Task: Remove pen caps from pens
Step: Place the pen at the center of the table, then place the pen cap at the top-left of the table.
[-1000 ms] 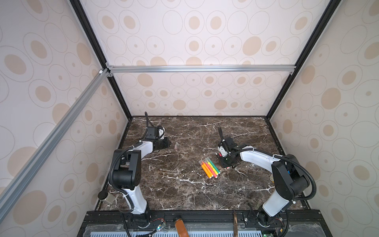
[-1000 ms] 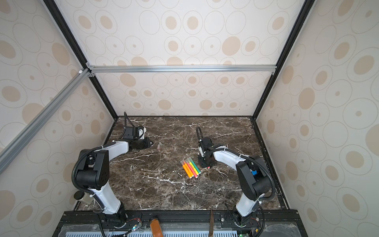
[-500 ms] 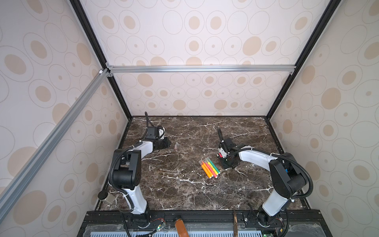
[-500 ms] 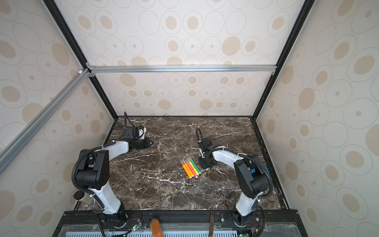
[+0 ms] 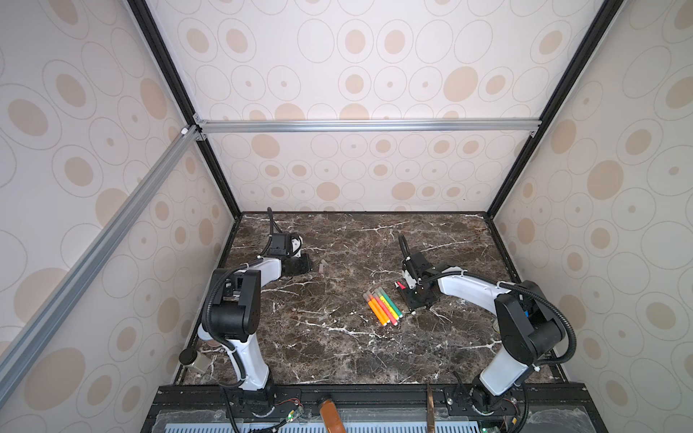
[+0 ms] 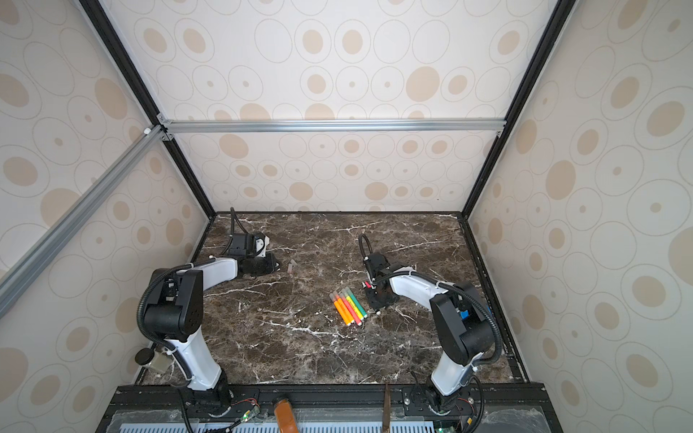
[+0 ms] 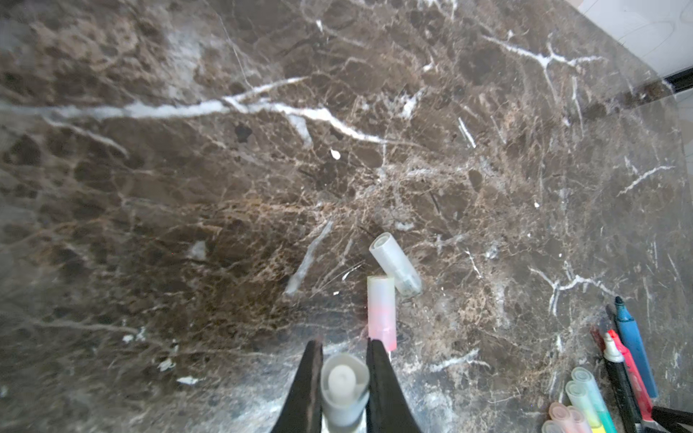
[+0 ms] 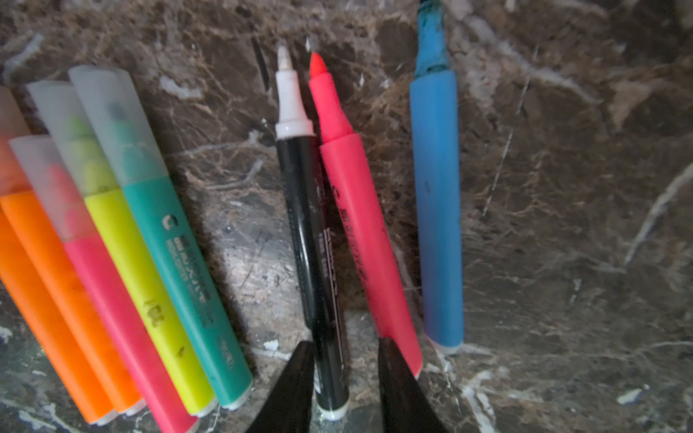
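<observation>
We count three bare pens [image 8: 311, 225] and five capped pens [image 8: 150, 243], all flat, tips forward. Of three loose caps [image 7: 395, 264], left gripper [image 7: 344, 344] pinches one; right gripper [image 8: 343, 343] is parted.

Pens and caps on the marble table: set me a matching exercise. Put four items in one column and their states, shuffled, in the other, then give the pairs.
Items
1. blue pen
2. black pen
3. green pen
4. grey cap

States
a. capped
b. clamped in the left hand
c. uncapped, lying outside both hands
d. uncapped, between the parted fingers of the right hand

Pairs: 1-c, 2-d, 3-a, 4-b
</observation>
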Controlling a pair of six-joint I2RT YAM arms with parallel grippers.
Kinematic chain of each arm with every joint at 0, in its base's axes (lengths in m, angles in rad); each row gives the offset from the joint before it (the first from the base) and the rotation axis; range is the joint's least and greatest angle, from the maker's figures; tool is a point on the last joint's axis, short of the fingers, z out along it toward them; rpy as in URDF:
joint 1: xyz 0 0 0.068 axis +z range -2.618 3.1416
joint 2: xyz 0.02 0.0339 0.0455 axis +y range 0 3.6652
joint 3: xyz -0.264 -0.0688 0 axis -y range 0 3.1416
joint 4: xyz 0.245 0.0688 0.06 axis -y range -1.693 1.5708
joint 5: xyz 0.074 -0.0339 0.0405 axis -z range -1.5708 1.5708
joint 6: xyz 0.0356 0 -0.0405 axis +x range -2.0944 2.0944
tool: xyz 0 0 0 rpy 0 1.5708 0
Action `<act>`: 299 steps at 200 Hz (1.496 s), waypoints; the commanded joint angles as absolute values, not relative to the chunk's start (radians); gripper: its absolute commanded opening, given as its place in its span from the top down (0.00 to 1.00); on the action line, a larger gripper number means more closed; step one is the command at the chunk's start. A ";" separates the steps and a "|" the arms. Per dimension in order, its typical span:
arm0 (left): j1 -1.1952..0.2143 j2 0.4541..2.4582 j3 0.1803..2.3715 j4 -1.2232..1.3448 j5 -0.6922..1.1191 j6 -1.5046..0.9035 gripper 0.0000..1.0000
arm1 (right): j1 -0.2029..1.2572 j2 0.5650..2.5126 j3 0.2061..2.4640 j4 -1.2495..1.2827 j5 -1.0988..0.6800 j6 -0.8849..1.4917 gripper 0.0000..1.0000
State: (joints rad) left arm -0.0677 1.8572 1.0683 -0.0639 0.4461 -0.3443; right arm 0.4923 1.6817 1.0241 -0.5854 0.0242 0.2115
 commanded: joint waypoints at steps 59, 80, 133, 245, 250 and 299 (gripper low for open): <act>-0.083 1.929 1.084 0.003 0.512 -0.340 1.00 | 0.491 1.554 1.055 -0.622 0.030 0.201 0.68; -0.090 1.937 1.085 0.004 0.518 -0.339 1.00 | 0.493 1.553 1.059 -0.626 0.028 0.201 0.68; -0.097 1.928 1.078 -0.016 0.493 -0.328 0.91 | 0.493 1.562 1.068 -0.632 0.021 0.202 0.68; -0.103 1.849 1.101 -0.051 0.487 -0.331 0.72 | 0.531 1.592 1.111 -0.648 0.007 0.191 0.67; -0.103 1.844 1.104 -0.054 0.488 -0.331 0.72 | 0.535 1.596 1.115 -0.650 0.006 0.189 0.67; -0.103 1.786 1.119 -0.067 0.506 -0.346 0.71 | 0.602 1.636 1.149 -0.658 -0.021 0.203 0.67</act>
